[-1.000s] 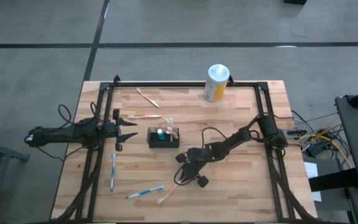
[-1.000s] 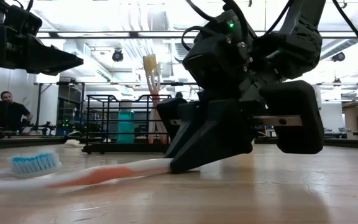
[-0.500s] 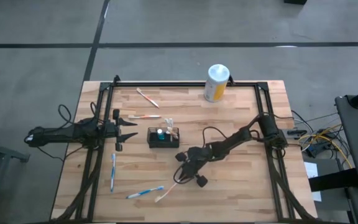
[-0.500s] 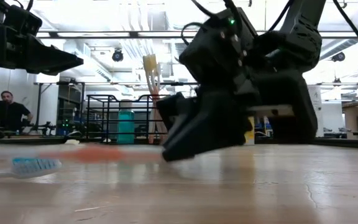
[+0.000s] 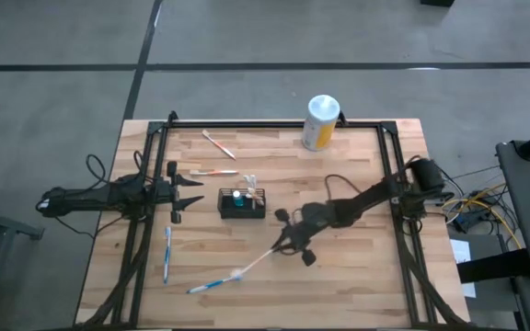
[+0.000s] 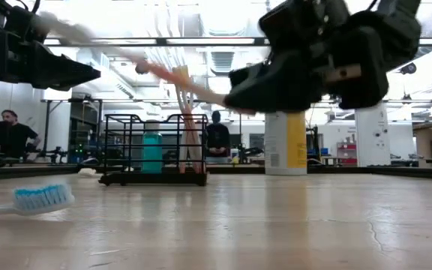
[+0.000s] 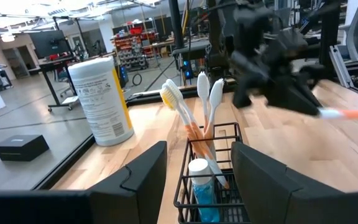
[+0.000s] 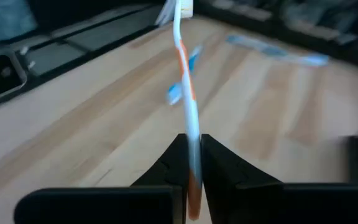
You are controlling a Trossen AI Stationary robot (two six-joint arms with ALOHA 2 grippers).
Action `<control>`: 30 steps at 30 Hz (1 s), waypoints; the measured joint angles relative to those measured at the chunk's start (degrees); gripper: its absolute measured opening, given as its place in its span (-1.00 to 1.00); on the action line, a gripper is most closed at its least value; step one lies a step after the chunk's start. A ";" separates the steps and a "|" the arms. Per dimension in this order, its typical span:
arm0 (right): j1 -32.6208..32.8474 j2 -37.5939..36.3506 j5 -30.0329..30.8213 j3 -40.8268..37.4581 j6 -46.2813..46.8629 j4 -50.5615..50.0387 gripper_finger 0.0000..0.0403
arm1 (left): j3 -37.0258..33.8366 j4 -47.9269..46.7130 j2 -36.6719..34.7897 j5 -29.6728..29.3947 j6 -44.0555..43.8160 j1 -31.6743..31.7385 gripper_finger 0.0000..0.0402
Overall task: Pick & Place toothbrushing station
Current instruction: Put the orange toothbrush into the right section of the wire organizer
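While the right tool (image 5: 288, 241) grips a toothbrush (image 5: 256, 262), the toothbrushing station (image 5: 242, 203) sits nearby.

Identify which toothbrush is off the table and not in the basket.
The orange-and-white toothbrush pinched in the right gripper; the other loose ones lie flat on the table, and the rest stand in the basket.

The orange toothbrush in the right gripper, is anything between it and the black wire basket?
Nothing visible. The right gripper holds the orange toothbrush above bare table, beside the black wire basket, which already holds upright brushes.

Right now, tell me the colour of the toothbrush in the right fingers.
White with an orange handle band; right wrist view shows it best.
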 joint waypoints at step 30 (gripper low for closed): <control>0.39 -32.18 22.98 -38.98 34.81 -1.99 -0.88 | 0.02 0.02 0.07 0.00 0.00 -0.02 -0.07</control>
